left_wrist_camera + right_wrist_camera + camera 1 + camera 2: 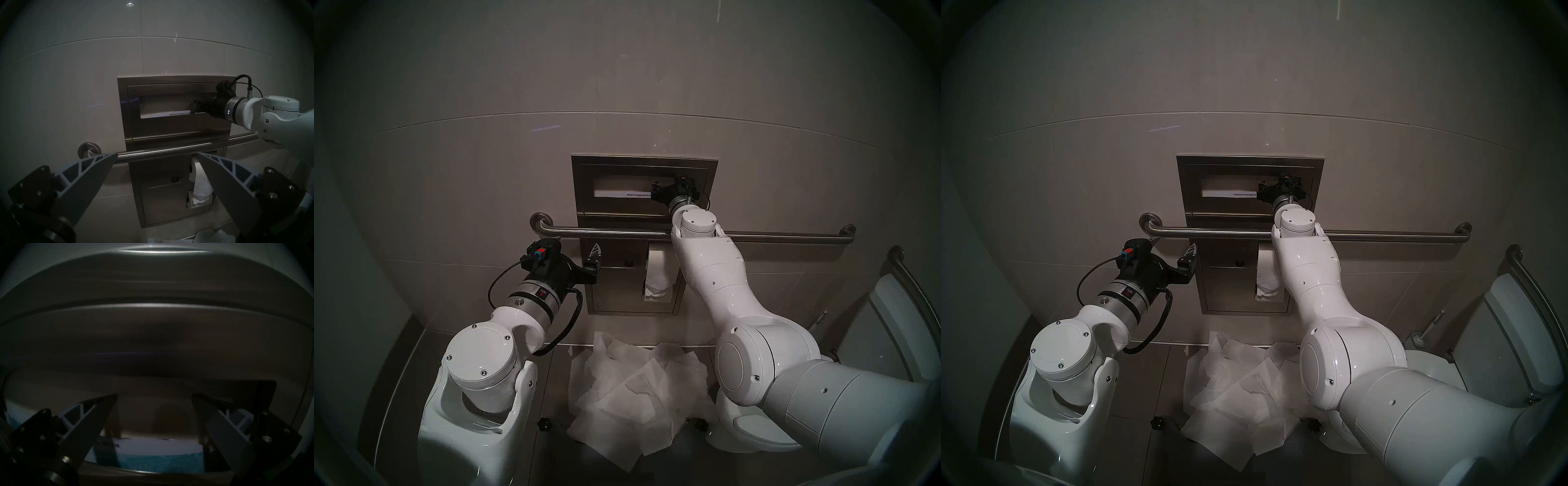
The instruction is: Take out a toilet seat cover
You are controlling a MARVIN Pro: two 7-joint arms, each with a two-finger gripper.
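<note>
right claw (154, 412) is at the slot of the brushed steel dispenser (644, 163), ribbed grey fingers spread wide, nothing between them. the seat cover (153, 412) sits flat and pale inside the slot, above a printed blue-white card (153, 456). left claw (157, 157) hangs spread too, near the round steel grab bar (619, 233). crumpled tissue sheets (636, 390) are heaped on the floor.

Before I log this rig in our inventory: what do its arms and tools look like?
Both arms have glossy white rounded shells with small screws. Each wrist ends in a silver ring and black housing with looping black cables. The left tool and right tool carry grey, triangular, truss-ribbed fingers.
</note>
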